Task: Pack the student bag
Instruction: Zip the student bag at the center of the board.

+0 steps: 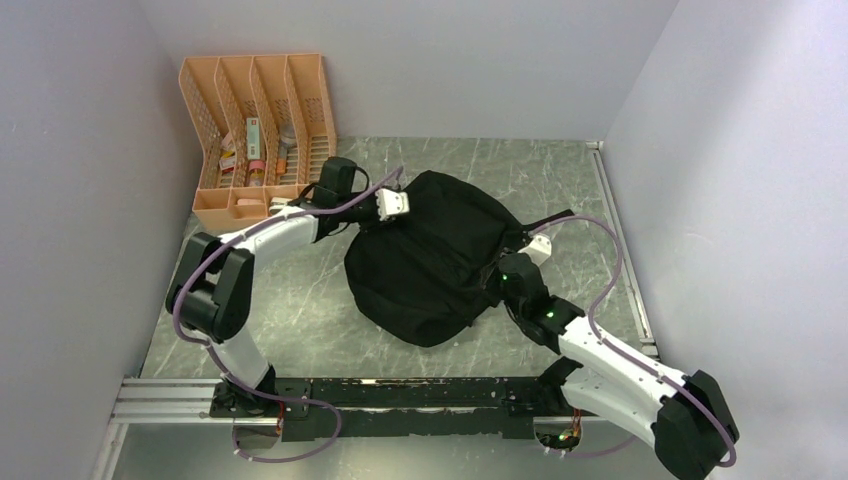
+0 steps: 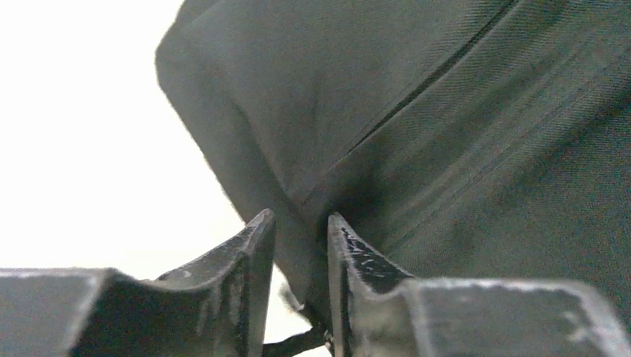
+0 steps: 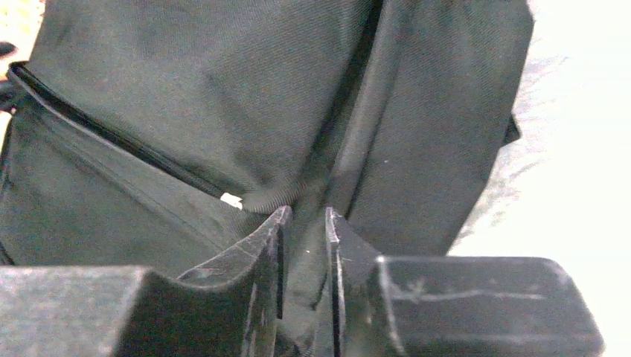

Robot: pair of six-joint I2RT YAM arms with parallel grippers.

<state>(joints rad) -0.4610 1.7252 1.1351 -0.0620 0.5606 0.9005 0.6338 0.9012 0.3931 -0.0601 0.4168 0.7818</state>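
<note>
The student bag [image 1: 430, 255] is a large black fabric backpack lying in the middle of the table. My left gripper [image 1: 398, 203] is at the bag's upper left edge. In the left wrist view my left gripper [image 2: 300, 223] is partly open at a fold of the bag's fabric [image 2: 417, 111]. My right gripper [image 1: 505, 262] is at the bag's right side. In the right wrist view my right gripper [image 3: 306, 216] is partly open at a fold of the bag [image 3: 186, 97] beside a dark zipper line [image 3: 111, 137]. The grey lining is hidden.
An orange mesh desk organiser [image 1: 258, 130] stands at the back left against the wall, holding several small items. Grey walls close in the left, back and right. A metal rail [image 1: 380, 395] runs along the near edge by the arm bases.
</note>
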